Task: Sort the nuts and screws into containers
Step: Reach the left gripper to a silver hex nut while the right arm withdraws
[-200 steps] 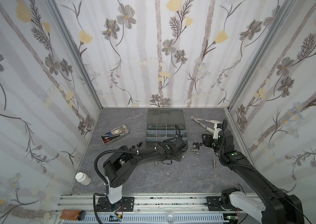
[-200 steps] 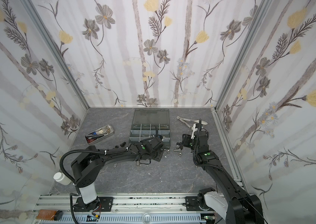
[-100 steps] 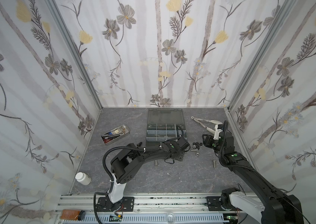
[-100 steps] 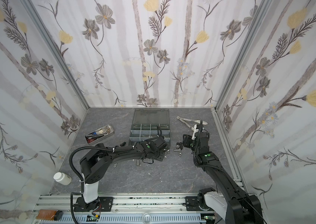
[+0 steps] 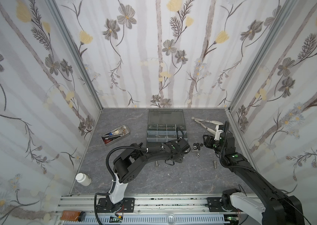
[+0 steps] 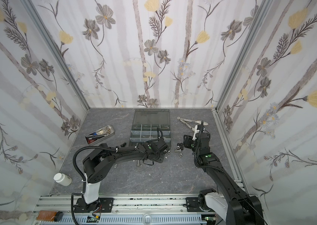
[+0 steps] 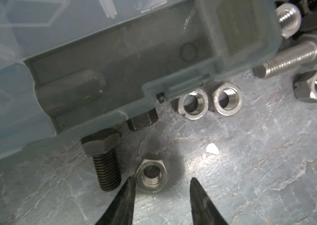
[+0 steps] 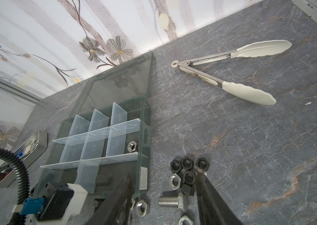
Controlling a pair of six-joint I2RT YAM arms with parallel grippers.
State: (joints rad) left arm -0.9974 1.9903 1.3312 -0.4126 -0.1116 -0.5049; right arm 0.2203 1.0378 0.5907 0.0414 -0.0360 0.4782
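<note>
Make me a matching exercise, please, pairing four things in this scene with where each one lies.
1. tongs
2. metal tray
3. white bottle
4. black nuts

A. by the organizer box's front right corner
B. front left edge of the table
C. back right of the table
D. left of the organizer box

Pairs: 1-C, 2-D, 3-B, 4-A

My desk (image 5: pixel 173 175): grey marbled slab. Box (image 5: pixel 165 116) at back centre, lid lying open flat. Tray (image 5: pixel 128 130) to its left, tongs (image 5: pixel 205 124) to its right. Loose nuts (image 5: pixel 196 145) and screws (image 5: pixel 215 164) scattered before the box.
</note>
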